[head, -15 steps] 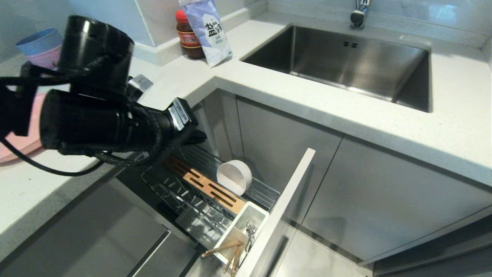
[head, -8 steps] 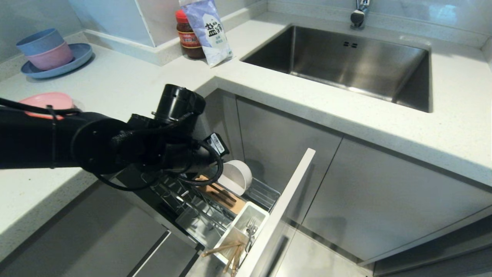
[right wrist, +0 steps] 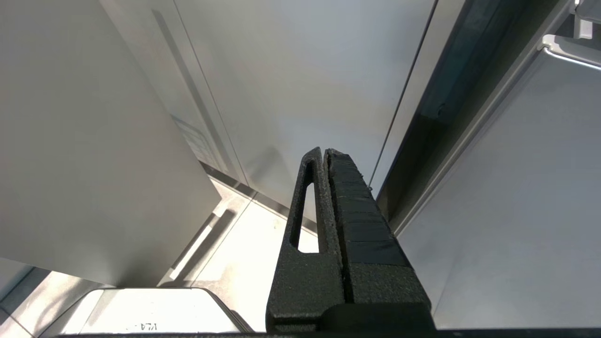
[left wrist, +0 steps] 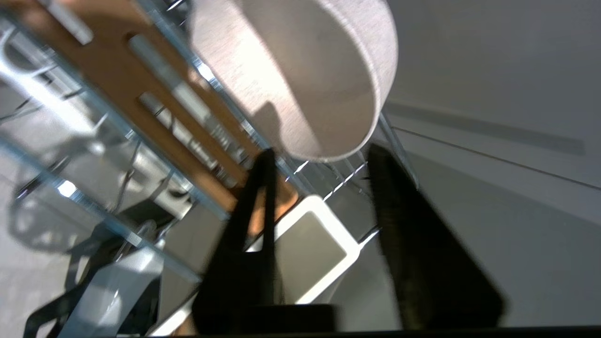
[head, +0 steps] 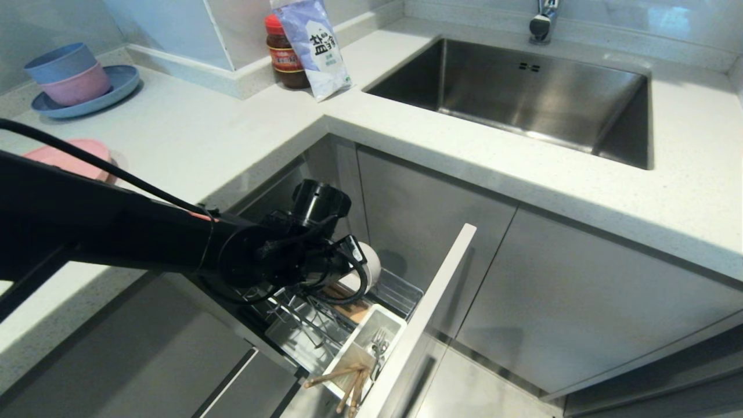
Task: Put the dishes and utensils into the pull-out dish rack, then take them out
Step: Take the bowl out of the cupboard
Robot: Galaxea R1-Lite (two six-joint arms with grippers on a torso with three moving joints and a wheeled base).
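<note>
Head view: the left arm is seen stretched from the left edge toward centre frame, its wrist dipped into the pull-out dish rack at lower centre. The off-white bowl is stood on edge at the rack's back, half hidden behind the wrist. In the left wrist view the left gripper is shown with jaws parted and nothing between them, one finger either side of the bowl's rim, not yet touching it as far as can be told. The slotted wood strip is seen beside the bowl, the white cutlery cup nearer the camera.

The chopsticks and the fork are found in that cup at bottom centre, so loading is judged largely done. The pink plate is left on the counter at the left edge, partly covered by the arm.

A grab of the bowl is judged to be the step in hand. The rim should be straddled squarely, one finger inside and one outside the wall, and the jaws closed only once the wall is well seated. The lift is best made straight up, clear of the wire prongs.

The right gripper is pressed shut, empty, parked down by the cabinet fronts.
</note>
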